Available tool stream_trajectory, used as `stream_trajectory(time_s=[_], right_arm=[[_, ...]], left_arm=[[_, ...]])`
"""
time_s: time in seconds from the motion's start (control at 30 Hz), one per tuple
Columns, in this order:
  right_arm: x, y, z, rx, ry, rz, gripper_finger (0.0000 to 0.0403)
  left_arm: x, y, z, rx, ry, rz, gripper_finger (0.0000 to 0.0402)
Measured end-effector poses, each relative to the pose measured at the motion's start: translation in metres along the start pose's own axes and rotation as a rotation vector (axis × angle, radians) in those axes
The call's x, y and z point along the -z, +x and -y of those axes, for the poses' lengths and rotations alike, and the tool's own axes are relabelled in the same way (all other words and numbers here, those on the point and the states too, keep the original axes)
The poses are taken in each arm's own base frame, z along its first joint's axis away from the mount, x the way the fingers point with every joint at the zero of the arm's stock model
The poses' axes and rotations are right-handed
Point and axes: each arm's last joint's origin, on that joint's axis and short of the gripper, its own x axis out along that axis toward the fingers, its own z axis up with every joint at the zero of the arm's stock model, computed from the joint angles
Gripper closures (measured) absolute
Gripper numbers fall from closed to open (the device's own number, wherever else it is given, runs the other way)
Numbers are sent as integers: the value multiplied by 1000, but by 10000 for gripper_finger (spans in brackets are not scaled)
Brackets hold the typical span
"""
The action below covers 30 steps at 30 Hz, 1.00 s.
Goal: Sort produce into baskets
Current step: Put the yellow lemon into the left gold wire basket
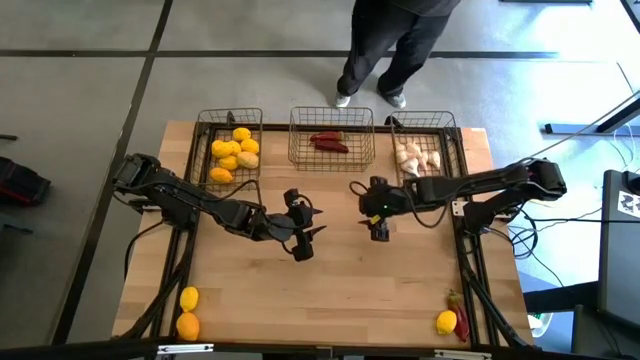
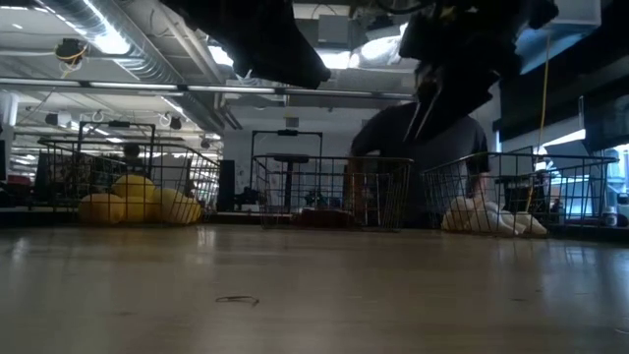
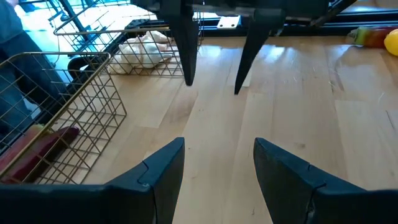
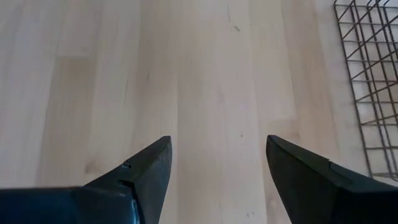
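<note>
Produce sits mostly sorted: lemons (image 1: pixel 234 152) fill the left basket (image 1: pixel 229 121), red chili peppers (image 1: pixel 330 142) lie in the middle basket (image 1: pixel 331 118), and garlic bulbs (image 1: pixel 417 157) rest in the right basket (image 1: pixel 428 122), all beyond the fingers at the far edge of the tabletop (image 1: pixel 330 290). Two lemons (image 1: pixel 188 312) lie well behind the left gripper (image 1: pixel 303 232) at the near corner; another lemon (image 1: pixel 446 321) and a chili pepper (image 1: pixel 458 310) lie well behind the right gripper (image 1: pixel 379 222). Both grippers hover above the bare middle of the tabletop, near each other, fingers spread apart and holding nothing. A person (image 1: pixel 395 40) stands beyond the baskets.
</note>
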Motion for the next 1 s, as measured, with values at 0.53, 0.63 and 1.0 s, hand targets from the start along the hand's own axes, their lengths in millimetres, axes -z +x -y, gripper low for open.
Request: stream_trajectory(time_s=[0.53,0.63,1.0], right_arm=[[5,14,-1,-13,67,144,146],[8,15,-1,-13,74,135,146],[4,15,-1,-12,68,176,146]], left_arm=[[-1,0,0,0,-10,4,213],[-8,-1,0,2,8,19,213],[-29,-19,-21,1,-7,46,199]])
